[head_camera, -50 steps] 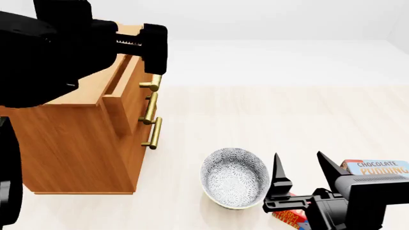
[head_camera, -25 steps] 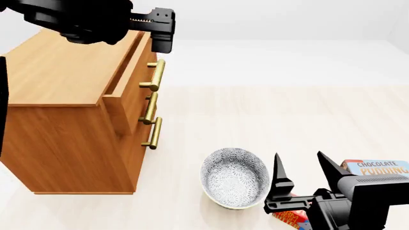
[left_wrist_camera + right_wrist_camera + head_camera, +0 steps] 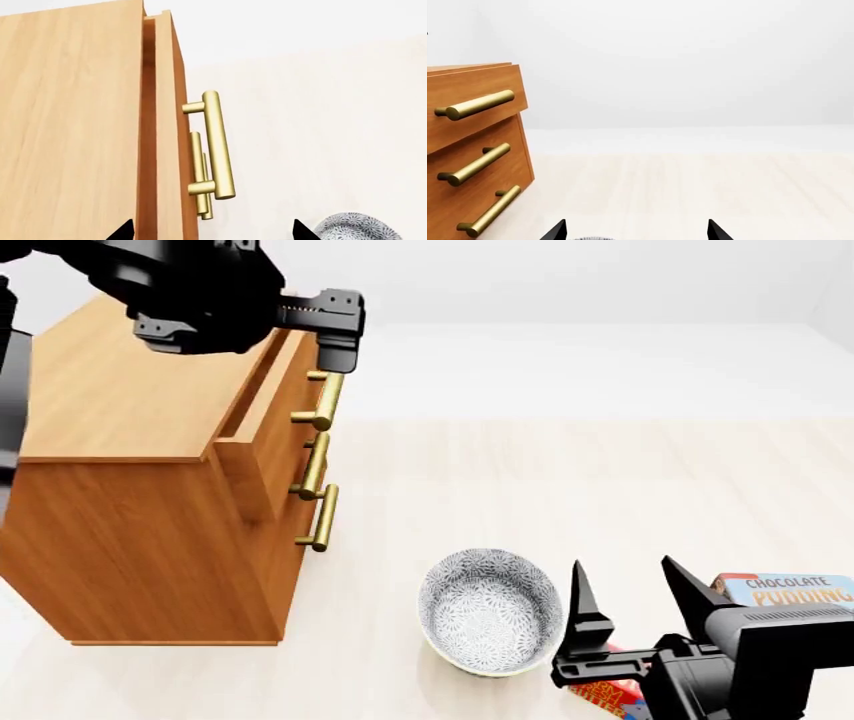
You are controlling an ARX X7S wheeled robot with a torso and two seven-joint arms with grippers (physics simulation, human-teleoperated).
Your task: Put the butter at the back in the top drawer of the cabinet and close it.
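The left gripper (image 3: 334, 335) hangs above the front edge of the cabinet (image 3: 134, 440), directly over the brass handle (image 3: 324, 400) of the top drawer (image 3: 274, 405); in the left wrist view its two black fingertips (image 3: 123, 231) stand well apart, one on each side of the drawer front, so the jaws are released and hold nothing. The top drawer is pulled out slightly, with a narrow dark gap visible between its front panel and the cabinet top. The two lower drawers sit flush beneath it, each with a like brass handle (image 3: 320, 517). The right gripper (image 3: 638, 605) is low at the near right of the head view, its pointed fingers spread wide and empty. Directly beneath it, partly hidden by the wrist, lies the butter (image 3: 603, 692), a red-orange box with yellow lettering resting on the pale floor (image 3: 601, 480). A patterned grey bowl (image 3: 490, 610) stands just beside the butter, between it and the cabinet. A chocolate pudding box (image 3: 790, 592) lies near the right edge, behind the right arm.
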